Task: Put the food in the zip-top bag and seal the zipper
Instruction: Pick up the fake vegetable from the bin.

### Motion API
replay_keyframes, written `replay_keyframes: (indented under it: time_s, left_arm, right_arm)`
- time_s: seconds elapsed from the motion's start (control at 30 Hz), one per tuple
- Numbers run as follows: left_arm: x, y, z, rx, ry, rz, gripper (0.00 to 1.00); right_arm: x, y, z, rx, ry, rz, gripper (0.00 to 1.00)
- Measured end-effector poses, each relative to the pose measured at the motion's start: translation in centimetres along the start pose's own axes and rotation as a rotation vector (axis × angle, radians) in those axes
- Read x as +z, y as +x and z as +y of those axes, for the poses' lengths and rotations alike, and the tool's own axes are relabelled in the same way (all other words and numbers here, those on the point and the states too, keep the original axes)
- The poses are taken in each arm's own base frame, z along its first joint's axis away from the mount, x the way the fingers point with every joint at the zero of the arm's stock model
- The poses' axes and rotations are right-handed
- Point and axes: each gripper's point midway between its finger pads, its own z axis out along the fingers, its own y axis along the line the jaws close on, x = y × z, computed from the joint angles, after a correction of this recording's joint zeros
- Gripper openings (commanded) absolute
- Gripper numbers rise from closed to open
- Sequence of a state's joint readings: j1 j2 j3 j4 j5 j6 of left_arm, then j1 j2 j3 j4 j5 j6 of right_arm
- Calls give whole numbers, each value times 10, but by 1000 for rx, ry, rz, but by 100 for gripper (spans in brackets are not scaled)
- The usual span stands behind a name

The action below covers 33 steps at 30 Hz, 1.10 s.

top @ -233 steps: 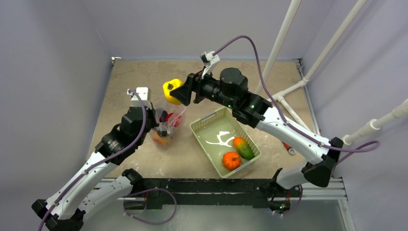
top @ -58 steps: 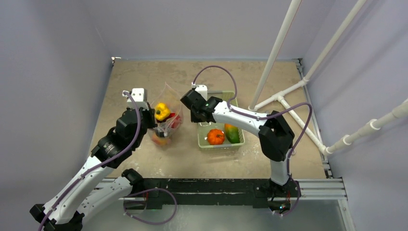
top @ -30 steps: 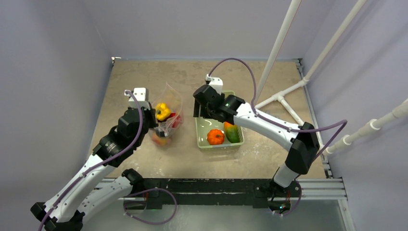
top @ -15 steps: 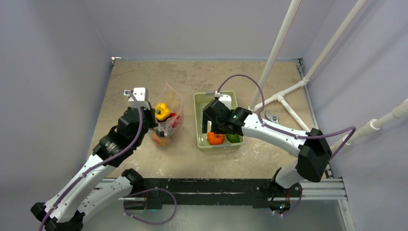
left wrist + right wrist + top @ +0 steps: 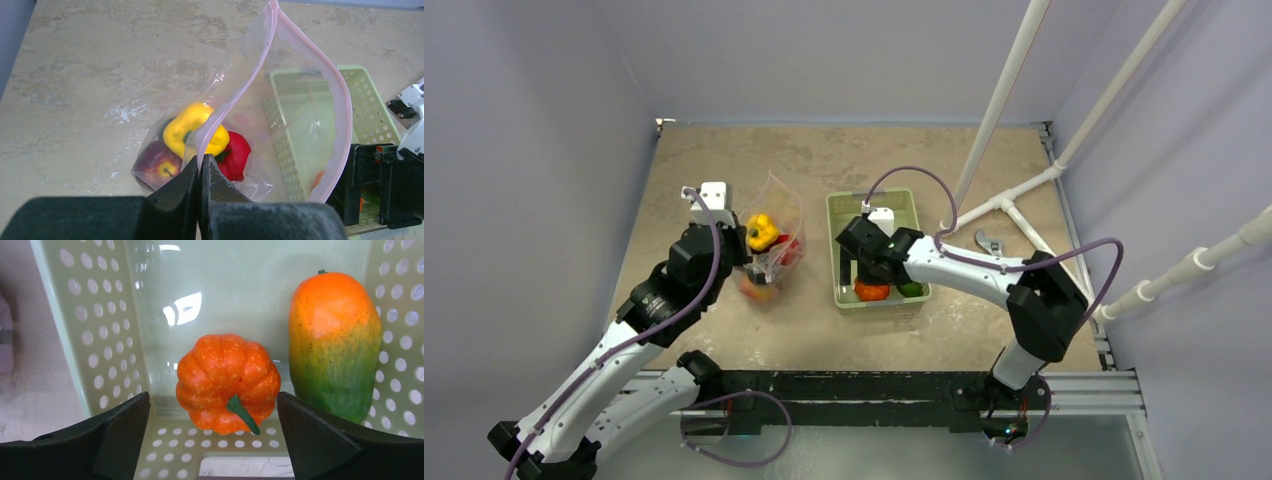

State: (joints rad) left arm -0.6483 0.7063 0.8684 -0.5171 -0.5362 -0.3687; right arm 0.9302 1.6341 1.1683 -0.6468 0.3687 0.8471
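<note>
The clear zip-top bag (image 5: 295, 125) stands open left of the basket, its pink zipper (image 5: 345, 115) looping round the mouth. Inside lie a yellow pepper (image 5: 187, 125), a red tomato (image 5: 235, 155) and an apple (image 5: 157, 162). My left gripper (image 5: 200, 165) is shut on the bag's near rim and holds it up; it also shows in the top view (image 5: 742, 245). My right gripper (image 5: 214, 405) is open inside the pale green basket (image 5: 85, 330), its fingers either side of the orange pumpkin (image 5: 227, 382). An orange-green fruit (image 5: 335, 345) lies right of the pumpkin.
The basket (image 5: 849, 205) sits mid-table with the right arm reaching down into it. White pipes (image 5: 1004, 215) run along the right side of the table. A small metal tool (image 5: 989, 243) lies near the pipes.
The yellow pepper went from my right gripper into the bag. The basket has shifted and turned square. My right gripper swung over the basket and lowered onto the pumpkin. The left gripper has held still.
</note>
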Motion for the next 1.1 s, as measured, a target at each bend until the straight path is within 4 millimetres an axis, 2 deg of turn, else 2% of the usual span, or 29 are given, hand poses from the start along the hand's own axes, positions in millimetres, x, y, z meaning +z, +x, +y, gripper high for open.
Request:
replay_keyframes:
  time_s: [0.5,0.6,0.73,0.8,0.97,1.1]
  left_arm:
    - [-1,-1,0,4,1,-3,0]
    - [-1,-1,1,9,1,-3,0]
    - [-1,-1,1,12,1,-3,0]
    - [-1,-1,1,12,1,-3,0]
    - [-1,-1,1,12,1,-3,0]
    - [-1,-1,1,12,1,-3,0]
  right_arm:
    - [26,14,-6,-24,55,29,98]
    - [27,14,-6,-25,58,29,88]
    - [27,14,-7,-26,60,26,60]
    - [27,12,-8,-28,67,19,50]
    - [21,7,-8,-29,76,12,38]
    - [7,-10,-3,-13,62,-25,34]
